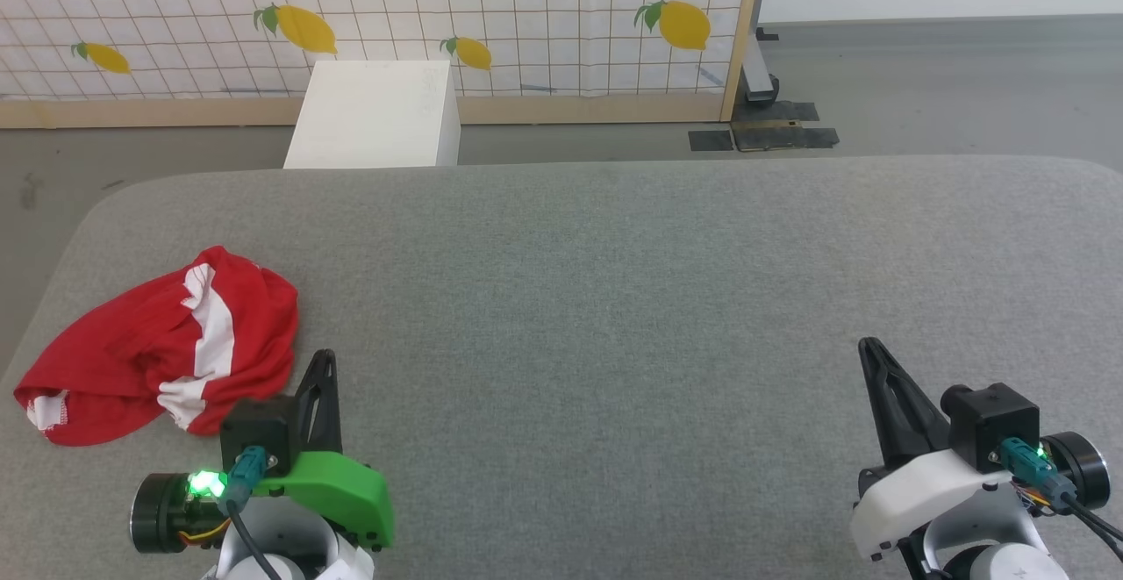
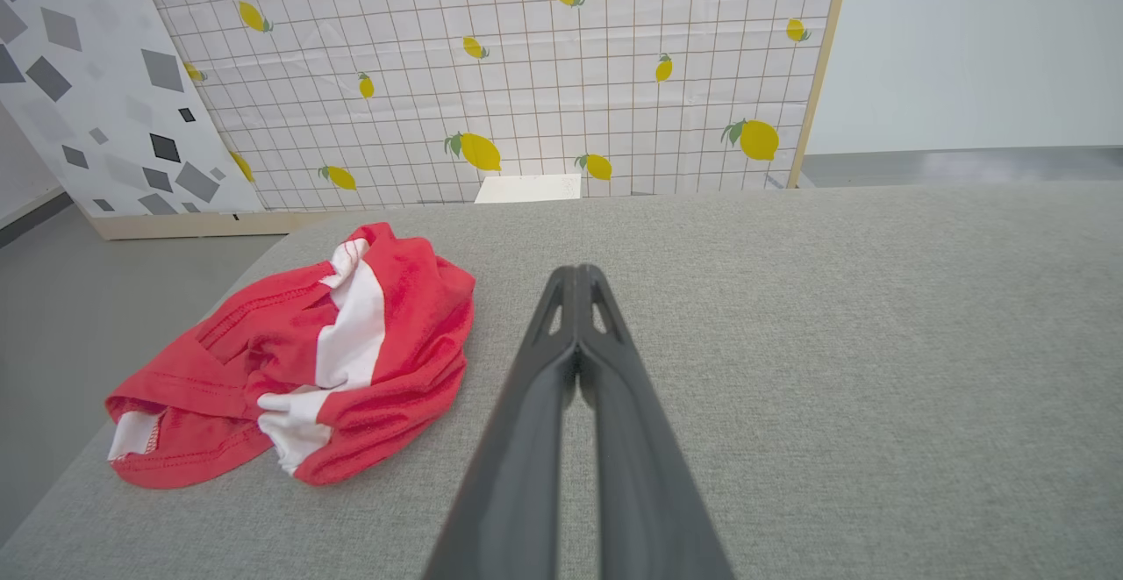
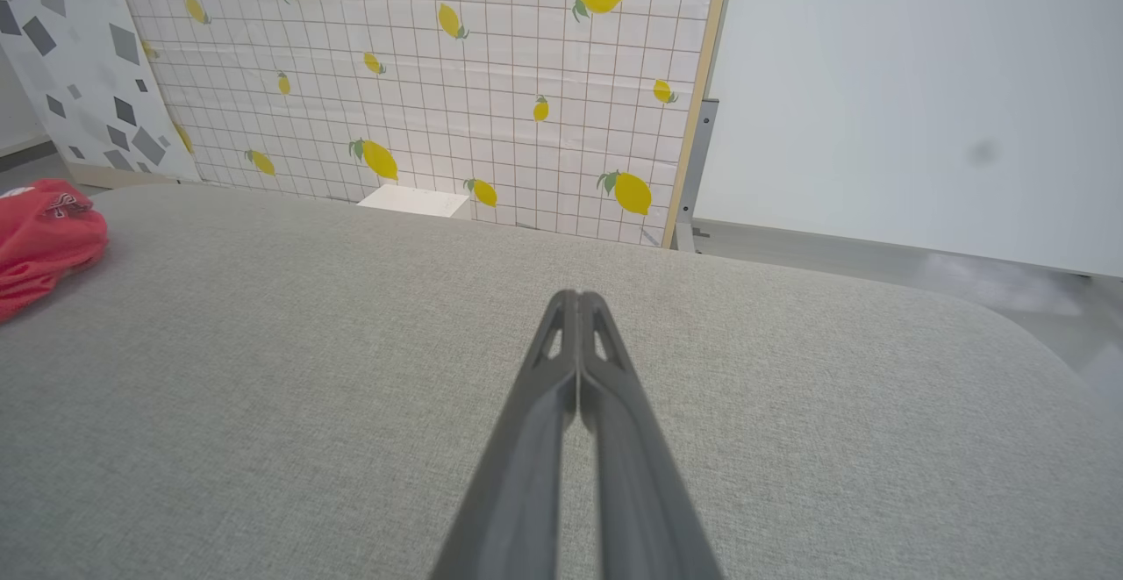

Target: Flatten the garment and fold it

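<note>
While left tool (image 1: 326, 357), right tool (image 1: 869, 346) closed, garment (image 1: 123, 356) untouched.

The garment (image 1: 132, 361) is thin red cloth. The desk (image 1: 614, 299) wears matt grey woven fabric. The left end effector (image 2: 577, 275) and right end effector (image 3: 577, 297) have matt dark plastic fingers.

Wide grey cloth-covered table (image 1: 667, 299) w/ rounded far corners, top flat & smooth. One red garment (image 1: 132, 352) w/ white stripes lies on it, bunched in a heap on the robot's left, close to the table's left edge.
</note>
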Robot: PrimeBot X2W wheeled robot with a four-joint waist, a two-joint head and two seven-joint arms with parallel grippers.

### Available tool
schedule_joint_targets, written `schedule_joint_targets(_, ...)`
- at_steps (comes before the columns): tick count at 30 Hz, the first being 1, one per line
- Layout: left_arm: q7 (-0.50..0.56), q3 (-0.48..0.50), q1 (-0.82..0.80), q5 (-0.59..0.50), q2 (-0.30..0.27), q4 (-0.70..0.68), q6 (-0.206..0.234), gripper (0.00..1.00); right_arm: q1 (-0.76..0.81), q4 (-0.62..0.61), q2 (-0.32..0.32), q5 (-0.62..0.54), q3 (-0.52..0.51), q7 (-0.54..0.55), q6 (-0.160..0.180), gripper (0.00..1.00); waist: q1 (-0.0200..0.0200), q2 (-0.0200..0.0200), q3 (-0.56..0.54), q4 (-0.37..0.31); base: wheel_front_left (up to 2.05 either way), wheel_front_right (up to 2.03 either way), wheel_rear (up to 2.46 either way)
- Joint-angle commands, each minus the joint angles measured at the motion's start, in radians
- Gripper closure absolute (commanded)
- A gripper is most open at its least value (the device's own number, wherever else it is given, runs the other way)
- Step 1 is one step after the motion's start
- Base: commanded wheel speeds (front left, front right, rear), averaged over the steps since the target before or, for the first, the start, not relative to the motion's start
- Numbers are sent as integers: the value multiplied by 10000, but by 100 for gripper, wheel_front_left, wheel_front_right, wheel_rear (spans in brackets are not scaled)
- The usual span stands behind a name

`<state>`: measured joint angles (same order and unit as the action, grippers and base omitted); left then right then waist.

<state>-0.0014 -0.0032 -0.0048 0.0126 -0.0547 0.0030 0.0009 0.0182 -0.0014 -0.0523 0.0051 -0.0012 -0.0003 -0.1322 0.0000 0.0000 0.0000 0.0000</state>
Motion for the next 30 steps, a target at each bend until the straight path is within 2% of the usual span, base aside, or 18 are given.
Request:
schedule_joint_targets(1, 14, 32, 48, -126, 45, -30, -9, 100, -182, 14, 20, -51, 12, 3, 15, 100, 0, 0, 0, 0, 0, 0, 0)
schedule_joint_targets(17, 14, 32, 48, -126, 45, -30, -9, 100, -182, 14, 20, -51, 12, 3, 15, 100, 0, 0, 0, 0, 0, 0, 0)
schedule_joint_targets(18, 14, 32, 48, -126, 45, -30, -9, 0, -182, 14, 20, -51, 12, 3, 15, 0, 0, 0, 0, 0, 0, 0, 0)
schedule_joint_targets(30, -170, -117, 40, 178, 1, 74, 33, 0, 76, 106, 0, 252, -55, -176, 1, 0, 1, 0, 0, 12, 0, 0, 0)
